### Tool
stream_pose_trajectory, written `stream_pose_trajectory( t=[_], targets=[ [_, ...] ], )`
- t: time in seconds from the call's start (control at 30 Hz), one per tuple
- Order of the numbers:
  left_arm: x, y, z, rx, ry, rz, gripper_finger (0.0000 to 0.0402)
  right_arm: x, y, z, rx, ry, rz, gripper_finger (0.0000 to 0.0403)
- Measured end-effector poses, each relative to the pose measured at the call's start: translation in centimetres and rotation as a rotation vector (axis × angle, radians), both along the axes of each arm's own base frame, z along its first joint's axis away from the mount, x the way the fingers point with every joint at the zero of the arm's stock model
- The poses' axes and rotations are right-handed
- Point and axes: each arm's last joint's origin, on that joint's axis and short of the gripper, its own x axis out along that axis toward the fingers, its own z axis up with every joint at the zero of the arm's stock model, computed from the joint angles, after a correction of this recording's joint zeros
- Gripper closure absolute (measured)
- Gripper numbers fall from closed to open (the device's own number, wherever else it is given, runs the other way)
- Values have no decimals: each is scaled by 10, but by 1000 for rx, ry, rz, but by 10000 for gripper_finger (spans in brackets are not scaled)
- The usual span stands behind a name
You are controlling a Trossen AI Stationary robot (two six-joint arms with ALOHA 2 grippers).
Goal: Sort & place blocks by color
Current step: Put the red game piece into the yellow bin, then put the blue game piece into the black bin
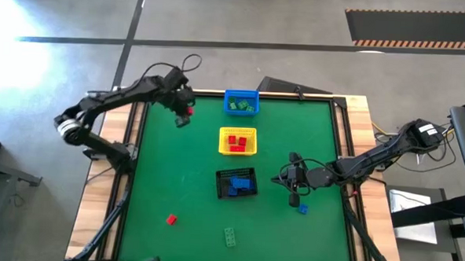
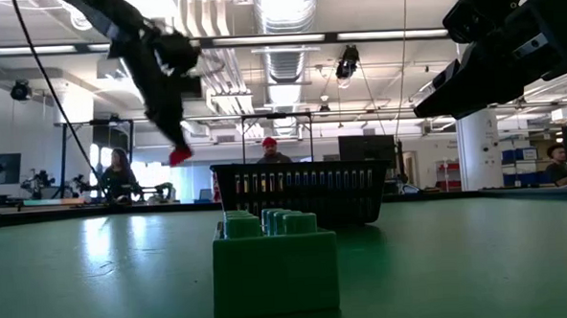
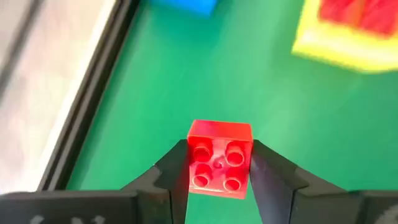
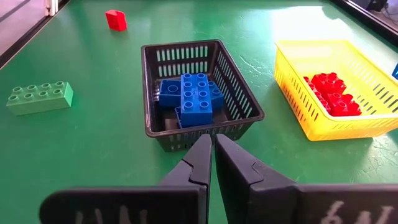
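Quick headcount: three baskets, two arms, and bricks in three colours.

Baskets: one blue, one yellow, one black. Loose on the table I count three bricks: a red one, a long green one, and a blue one under the right arm. One more red brick is up in the left gripper. Inside the baskets: green ones in blue, red in yellow, blue in black, too piled up to count exactly.
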Motion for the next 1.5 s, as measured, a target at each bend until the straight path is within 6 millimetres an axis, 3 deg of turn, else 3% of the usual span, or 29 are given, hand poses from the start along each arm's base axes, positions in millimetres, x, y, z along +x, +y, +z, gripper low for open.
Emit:
stream_pose_trajectory(
  t=[0.17, 0.37, 0.57, 0.8, 0.93, 1.17, 1.5],
  targets=[
    [37, -46, 16, 9, -195, -167, 287, 0, 0, 0, 0, -1, 0, 390],
    [84, -85, 5, 32, -293, -355, 287, 0, 0, 1, 3, -7, 0, 390],
    [125, -85, -12, 65, -392, -356, 287, 0, 0, 1, 3, -7, 0, 390],
    [154, -76, -45, 33, -326, -348, 287, 0, 0, 0, 1, -4, 0, 390],
    [161, -74, -52, 37, -336, -347, 276, 0, 0, 0, 0, -4, 0, 390],
    [159, -74, -40, 64, -388, -350, 213, 0, 0, 0, -2, -3, 1, 390],
    [131, -86, -22, 115, -531, -347, 219, 0, 0, 0, -8, 0, 4, 390]
  ],
)
